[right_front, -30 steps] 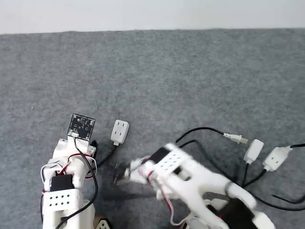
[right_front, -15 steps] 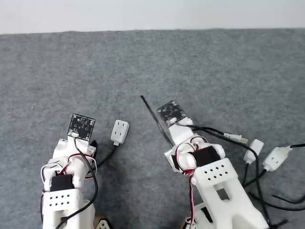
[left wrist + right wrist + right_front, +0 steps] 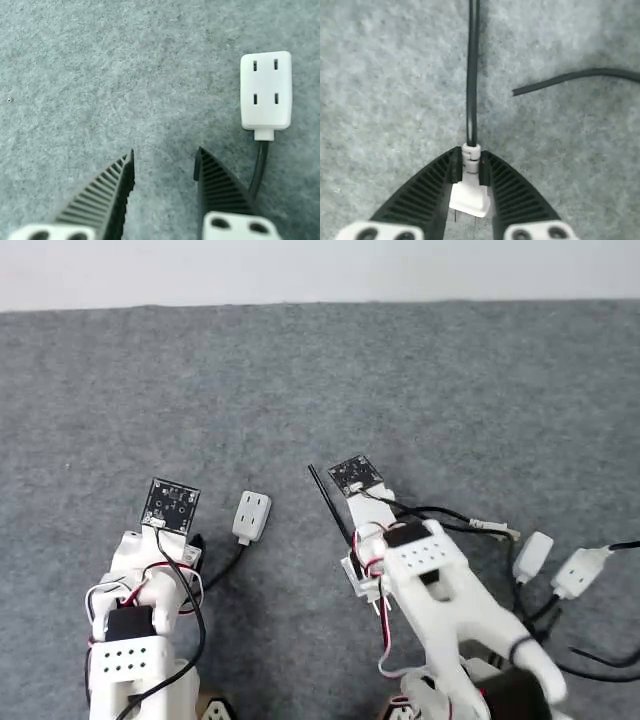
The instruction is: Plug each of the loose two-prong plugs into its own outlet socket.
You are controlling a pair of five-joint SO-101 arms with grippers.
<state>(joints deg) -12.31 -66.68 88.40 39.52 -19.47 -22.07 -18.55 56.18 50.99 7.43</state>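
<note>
So the left gripper (image 3: 165, 151) was sitting open with nothing between its jaws, just bare grey mat (image 3: 100, 60) under it. The white outlet socket (image 3: 265, 90) lay flat a little ahead of it and off to one side, slots facing up, with its black lead (image 3: 259, 167) running back past one finger. From the high view that socket sat left of the mat's middle, closer to the front edge where the arms stand. The right gripper (image 3: 470, 151) was clamped on a white two-prong plug (image 3: 468, 195), prongs pointing back toward the wrist, and the plug's black cord (image 3: 472, 70) stuck out straight ahead over the mat. A cut cord end (image 3: 570, 77) lay off to the side, not touching it. Near the mat's right edge a second loose plug (image 3: 495, 530) lay flat. Just beside it were a smaller white block (image 3: 532, 555) and a larger white block (image 3: 580, 570), both on black leads. Probably sockets, but I couldn't make out any slots from up there.
</note>
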